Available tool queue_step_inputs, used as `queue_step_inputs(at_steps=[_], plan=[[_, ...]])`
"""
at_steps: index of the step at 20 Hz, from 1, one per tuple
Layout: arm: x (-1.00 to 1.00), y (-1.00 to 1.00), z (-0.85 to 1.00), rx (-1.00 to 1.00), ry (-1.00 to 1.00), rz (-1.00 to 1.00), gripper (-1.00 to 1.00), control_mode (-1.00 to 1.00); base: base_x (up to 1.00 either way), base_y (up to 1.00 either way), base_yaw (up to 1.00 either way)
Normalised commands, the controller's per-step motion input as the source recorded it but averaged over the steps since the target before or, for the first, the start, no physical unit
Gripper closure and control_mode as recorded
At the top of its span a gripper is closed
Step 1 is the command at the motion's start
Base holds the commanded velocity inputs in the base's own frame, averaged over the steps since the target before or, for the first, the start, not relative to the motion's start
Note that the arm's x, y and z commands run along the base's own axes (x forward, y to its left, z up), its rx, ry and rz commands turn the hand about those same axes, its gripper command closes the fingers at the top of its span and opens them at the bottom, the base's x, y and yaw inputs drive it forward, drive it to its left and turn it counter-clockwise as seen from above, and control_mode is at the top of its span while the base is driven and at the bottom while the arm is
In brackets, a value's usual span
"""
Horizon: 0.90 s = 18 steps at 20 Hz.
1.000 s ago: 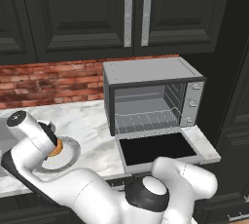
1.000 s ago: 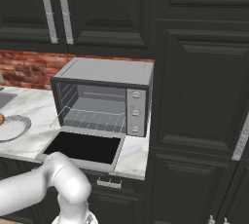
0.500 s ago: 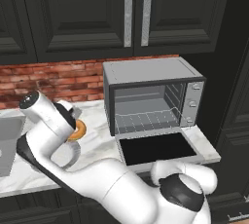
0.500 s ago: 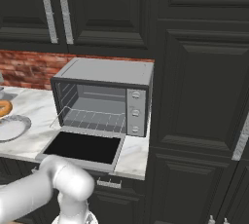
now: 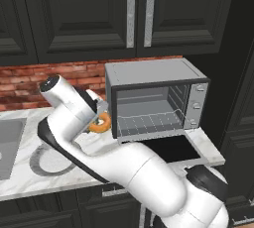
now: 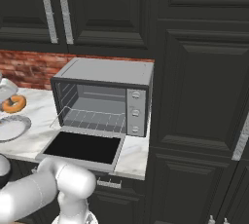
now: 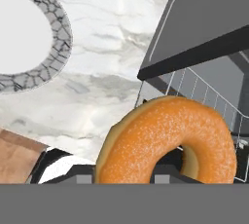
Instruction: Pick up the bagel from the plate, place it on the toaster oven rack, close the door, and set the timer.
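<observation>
Bagel (image 5: pixel 100 123) held aloft in gripper (image 5: pixel 99 118), clear of plate (image 5: pixel 42 165) and just left of toaster oven (image 5: pixel 156 98)

Fingers closed on bagel, ring gripped near its lower edge in hand view (image 7: pixel 168 142). Bagel above marble counter (image 5: pixel 15 185), between plate and oven's left wall, touching neither. Plate bare on counter, grey speckled rim and white centre (image 7: pixel 29 38). Door (image 6: pixel 82 147) dropped fully open, lying flat, dark glass facing up. Toaster oven rack (image 6: pixel 92 119) seated across cavity, nothing on it. Three knobs (image 6: pixel 135 111) stacked on right-hand panel. Brick backsplash (image 5: pixel 30 81) behind, dark cabinets (image 5: pixel 99 14) above
</observation>
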Motion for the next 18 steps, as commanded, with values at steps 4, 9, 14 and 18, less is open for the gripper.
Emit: queue_step_inputs(at_steps=[4,9,14,18], plan=[[0.0,-0.96,0.06,0.04,0.0,-0.16,1.0,-1.0,0.0,0.0,0.0],[0.0,-1.0,-0.02,0.08,0.0,-0.13,1.0,-1.0,0.0,0.0,0.0],[0.04,-0.96,-0.14,0.06,0.0,-0.12,1.0,-1.0,0.0,0.0,0.0],[0.21,-0.85,-0.13,0.06,0.0,-0.09,1.0,-1.0,0.0,0.0,0.0]])
